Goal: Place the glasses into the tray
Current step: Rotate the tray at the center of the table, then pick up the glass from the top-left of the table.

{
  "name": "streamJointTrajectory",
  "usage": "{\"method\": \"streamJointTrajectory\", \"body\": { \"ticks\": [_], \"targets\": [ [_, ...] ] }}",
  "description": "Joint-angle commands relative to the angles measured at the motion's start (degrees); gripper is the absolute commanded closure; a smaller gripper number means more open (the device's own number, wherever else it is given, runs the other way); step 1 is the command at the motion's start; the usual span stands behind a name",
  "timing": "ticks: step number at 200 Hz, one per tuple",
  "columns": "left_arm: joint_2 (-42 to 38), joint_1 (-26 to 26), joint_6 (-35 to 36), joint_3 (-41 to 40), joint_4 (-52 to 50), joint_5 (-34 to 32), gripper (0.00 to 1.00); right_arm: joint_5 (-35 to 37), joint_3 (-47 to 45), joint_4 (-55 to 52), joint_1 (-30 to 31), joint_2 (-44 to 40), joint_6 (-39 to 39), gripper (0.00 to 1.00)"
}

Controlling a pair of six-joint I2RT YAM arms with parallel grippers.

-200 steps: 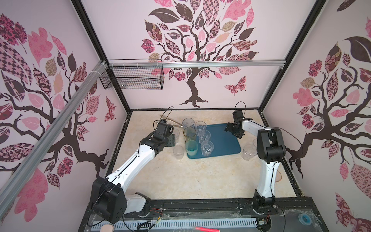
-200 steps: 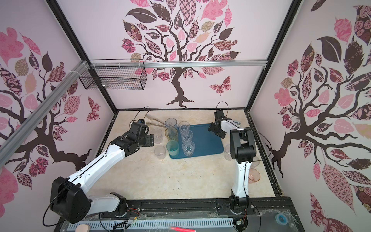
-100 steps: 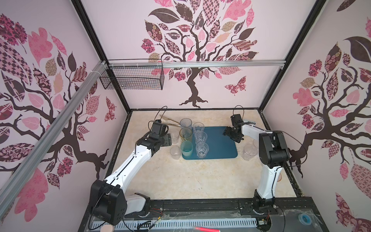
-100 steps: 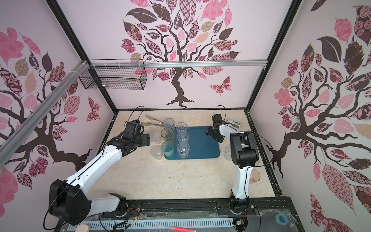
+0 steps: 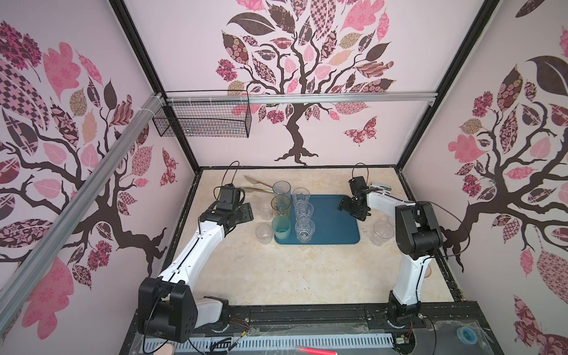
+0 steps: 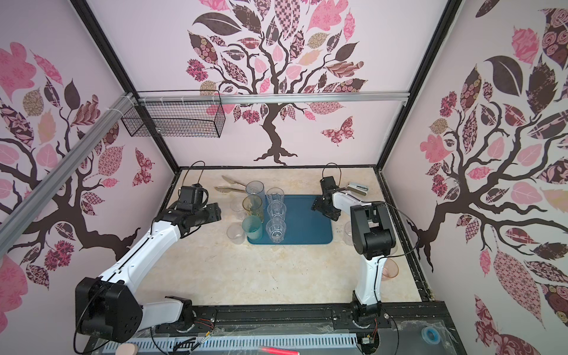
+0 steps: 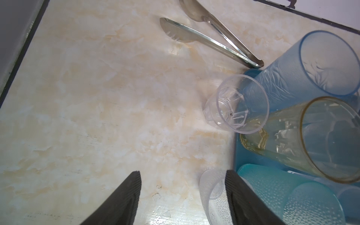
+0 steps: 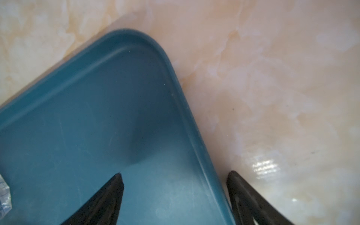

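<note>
The marbled tabletop (image 5: 276, 276) carries a dark teal tray (image 5: 332, 221) toward the back. The right gripper (image 8: 175, 173) hangs low over the tray's right rim near its far corner. Its jaws are spread and empty, one finger above the tray floor and the other outside the rim. The left gripper (image 7: 183, 173) hovers over bare tabletop left of the tray, released, holding nothing.

Six glasses stand along the tray's left side: a blue-grey glass (image 5: 281, 189), an amber glass (image 5: 281, 206), a teal-green glass (image 5: 281, 227), and beside them three clear faceted glasses (image 5: 303, 212). Two short clear glasses (image 5: 264, 233) sit on the tabletop just left of the tray. Another clear glass (image 5: 381, 232) stands to its right, and a pinkish glass (image 6: 388, 269) stands by the right arm. Metal tongs (image 5: 258, 186) lie behind the glasses, and a stapler (image 6: 358, 186) lies at the back right.
</note>
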Motion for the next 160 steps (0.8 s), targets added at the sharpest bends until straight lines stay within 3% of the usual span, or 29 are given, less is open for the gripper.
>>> {"method": "streamJointTrajectory", "body": {
  "ticks": [1,36,76,160],
  "targets": [
    [0.84,2.24,-1.66,0.83,-1.01,8.35,0.29,2.46,3.75,-6.64,1.16,-5.12,-2.34,0.14],
    [7.72,2.60,-2.16,4.89,-1.66,14.50,0.31,2.95,4.05,-8.50,1.15,-10.06,-3.01,0.14],
    [15.05,2.55,-2.00,8.77,-0.12,13.39,0.31,-2.17,-0.09,-7.59,2.16,-16.50,-3.06,0.14],
    [25.52,1.41,-2.26,17.71,-0.04,11.29,0.34,-3.88,-11.77,-5.04,14.76,-27.02,1.30,0.14]
  ]
}}
